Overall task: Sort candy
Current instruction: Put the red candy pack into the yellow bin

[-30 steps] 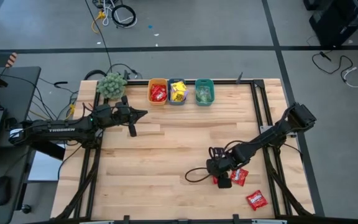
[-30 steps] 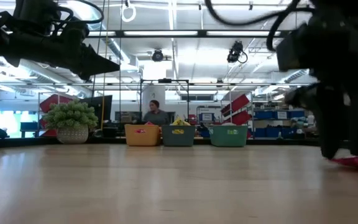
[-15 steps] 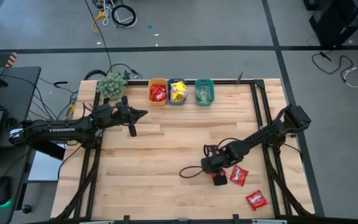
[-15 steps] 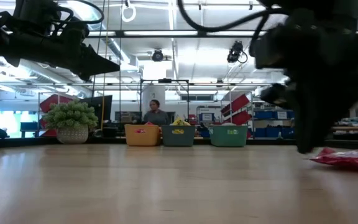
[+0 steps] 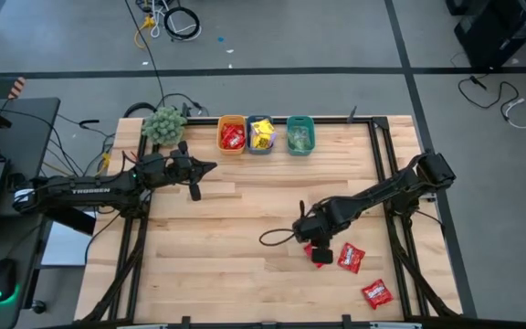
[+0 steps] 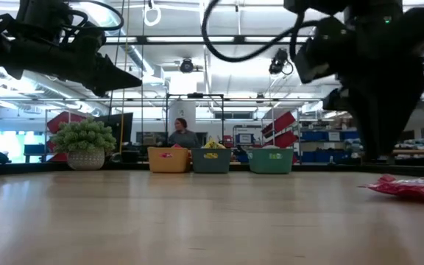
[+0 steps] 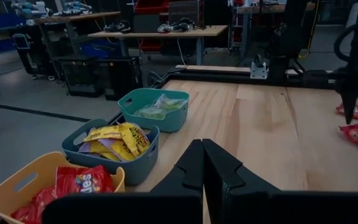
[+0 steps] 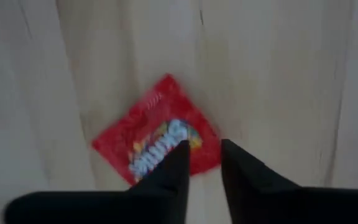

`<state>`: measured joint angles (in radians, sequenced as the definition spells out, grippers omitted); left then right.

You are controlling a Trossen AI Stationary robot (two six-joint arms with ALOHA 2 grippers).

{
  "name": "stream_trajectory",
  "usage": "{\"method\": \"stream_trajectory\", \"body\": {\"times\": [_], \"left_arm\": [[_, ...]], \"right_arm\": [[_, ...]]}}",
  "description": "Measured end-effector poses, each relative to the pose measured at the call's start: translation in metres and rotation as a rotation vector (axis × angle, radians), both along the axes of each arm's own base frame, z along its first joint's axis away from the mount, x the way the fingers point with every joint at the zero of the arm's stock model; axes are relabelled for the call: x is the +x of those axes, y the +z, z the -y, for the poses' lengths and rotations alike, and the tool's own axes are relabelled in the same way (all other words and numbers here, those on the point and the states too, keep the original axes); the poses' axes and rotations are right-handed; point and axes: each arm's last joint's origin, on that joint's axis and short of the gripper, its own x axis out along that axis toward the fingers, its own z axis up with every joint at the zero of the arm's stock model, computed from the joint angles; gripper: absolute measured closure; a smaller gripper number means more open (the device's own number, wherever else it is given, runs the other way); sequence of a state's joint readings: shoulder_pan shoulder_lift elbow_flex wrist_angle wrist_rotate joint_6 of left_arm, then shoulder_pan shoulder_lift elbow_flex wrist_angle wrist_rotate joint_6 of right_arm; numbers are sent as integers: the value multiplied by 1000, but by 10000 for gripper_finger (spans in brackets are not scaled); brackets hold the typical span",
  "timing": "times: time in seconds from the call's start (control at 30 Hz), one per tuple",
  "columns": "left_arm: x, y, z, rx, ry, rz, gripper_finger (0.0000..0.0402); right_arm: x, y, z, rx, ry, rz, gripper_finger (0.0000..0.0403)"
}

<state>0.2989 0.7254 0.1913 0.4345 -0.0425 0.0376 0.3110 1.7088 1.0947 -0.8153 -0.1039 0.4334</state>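
High view: we see our right gripper [image 5: 319, 255] over a red packet [image 5: 314, 260] on the table [image 5: 245, 238]. Right wrist view: fingers slightly parted above it, nothing pinched. We judge it light and slippery; pinch an edge. Left wrist view: left gripper [image 7: 202, 163] pressed together.

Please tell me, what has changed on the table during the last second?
The right gripper moved left, off the pile, and now hangs over one red packet, fingers apart, not gripping it. Two red packets lie uncovered at the near right. The left gripper, shut, and the three bins stayed put.
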Motion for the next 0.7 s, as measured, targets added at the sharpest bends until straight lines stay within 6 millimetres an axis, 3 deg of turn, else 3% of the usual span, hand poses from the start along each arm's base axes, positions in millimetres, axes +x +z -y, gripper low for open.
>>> {"method": "stream_trajectory", "body": {"times": [0.23,0.4,0.53,0.7], "left_arm": [[0,-1,0,-3,-7,-9,401],[0,-2,0,-3,-9,-16,401],[0,-3,0,-6,-10,-27,401],[0,-4,1,-11,-10,-40,401]], "right_arm": [[-8,-14,14,6,-5,-67,239],[-8,-23,25,95,10,-63,217],[-10,-31,26,211,27,-48,240],[-16,-39,29,205,38,-58,323]]}}
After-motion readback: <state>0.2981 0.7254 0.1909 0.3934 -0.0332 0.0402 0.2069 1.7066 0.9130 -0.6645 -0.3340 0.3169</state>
